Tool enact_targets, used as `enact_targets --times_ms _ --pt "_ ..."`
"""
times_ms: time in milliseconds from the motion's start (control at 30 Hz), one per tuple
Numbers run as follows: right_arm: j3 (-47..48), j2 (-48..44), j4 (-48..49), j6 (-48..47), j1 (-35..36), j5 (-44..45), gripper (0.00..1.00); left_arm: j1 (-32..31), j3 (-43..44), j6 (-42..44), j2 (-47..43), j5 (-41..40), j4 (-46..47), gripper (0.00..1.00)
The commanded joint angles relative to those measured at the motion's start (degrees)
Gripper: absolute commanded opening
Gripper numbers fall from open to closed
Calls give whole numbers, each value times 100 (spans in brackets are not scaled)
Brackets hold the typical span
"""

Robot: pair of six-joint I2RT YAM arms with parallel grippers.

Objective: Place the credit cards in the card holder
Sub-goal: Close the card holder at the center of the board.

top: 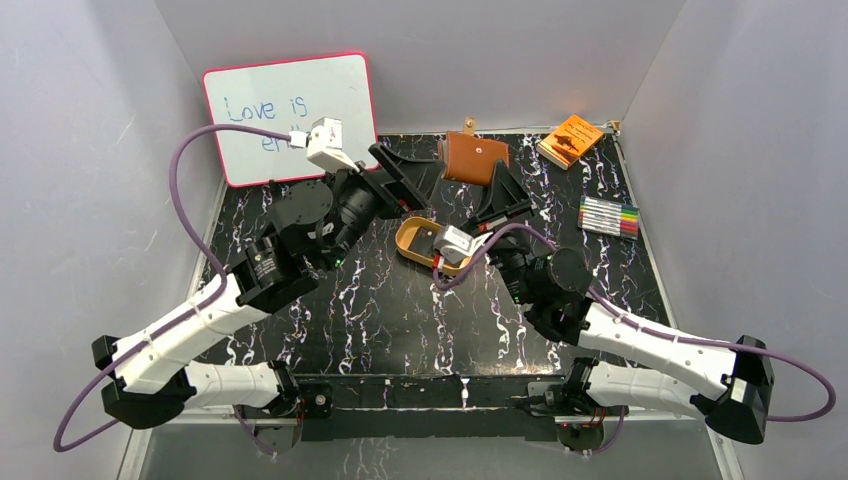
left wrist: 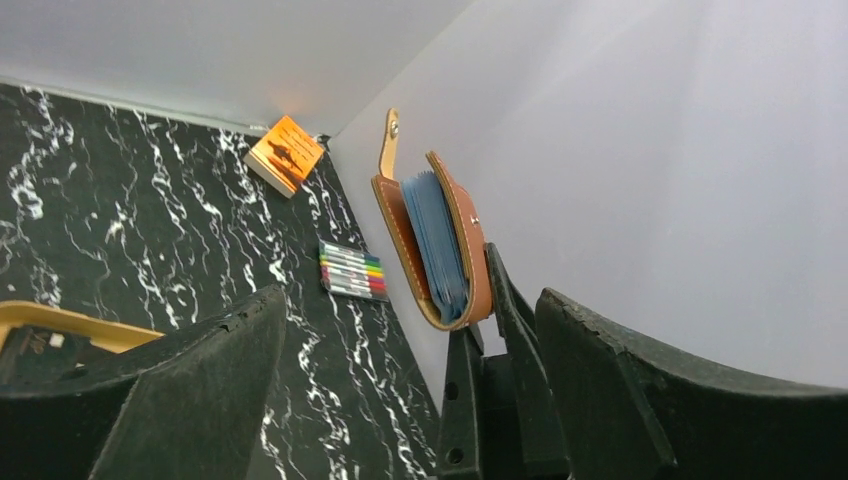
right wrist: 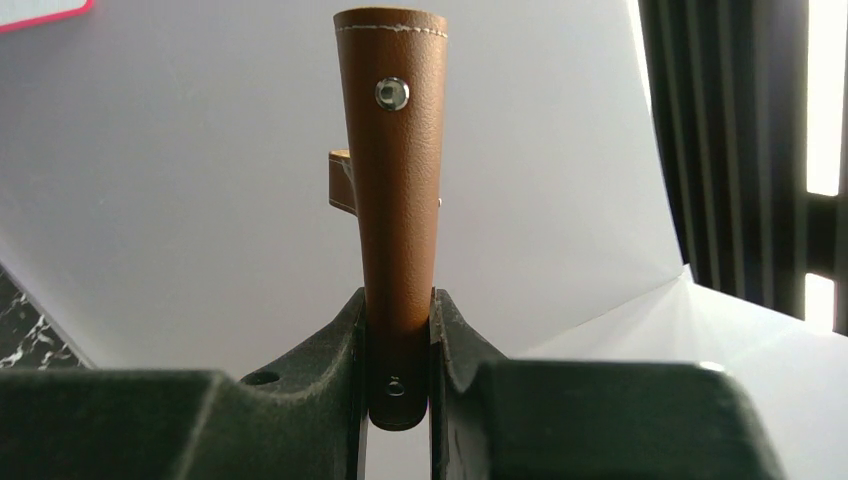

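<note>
Nearest the lens, your two arms are reaching from the near edge out across the counter point(top: 400, 320). The right gripper point(right wrist: 398, 340) is pinching the card holder point(top: 474, 158) by one edge, its jaws narrowed onto the leather. It is holding the holder raised near the back wall, with the blue sleeves fanning open toward the left arm. The left gripper point(top: 405, 180) is hovering just beside the holder, jaws spread wide and carrying nothing. The tan tray point(top: 405, 240) is lying on the counter between the two arms. A dark flat thing point(left wrist: 40, 350) in it is probably the black card; the pale card is not showing. The step in hand is judged to be passing the holder from the right gripper to the left. You are best holding the right grip steady while bringing the open left jaws over the holder, closing them on it, and then opening the right.
</note>
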Motion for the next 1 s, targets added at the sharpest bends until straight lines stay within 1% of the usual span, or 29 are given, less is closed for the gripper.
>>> enact_targets --times_ms 0,133,267,433,567,633,800,867,967 --pt "-175 -12 1441 -372 -14 -609 0 17 369 -828 -143 -162 -720 91" --pt "-276 21 1629 -201 -7 -835 0 17 -833 -631 -805 11 675 91" --pt "-233 114 1624 -127 7 -791 0 17 -1290 -409 -1085 191 1217 91" --pt "-53 240 1427 -136 156 -725 0 14 -1047 -311 -726 660 1095 91" --pt "102 339 1249 -236 391 -575 0 19 -986 -201 -598 847 1390 91" --pt "179 381 1180 -261 503 -486 0 14 -943 -161 -542 818 1432 91" --pt "277 474 1144 -327 679 -303 0 14 -744 -354 -342 527 1026 89" --pt "277 485 1172 -324 710 -259 0 13 -821 -493 -346 417 1056 86" --pt "303 517 1187 -302 731 -172 0 14 -871 -609 -333 275 1031 77"
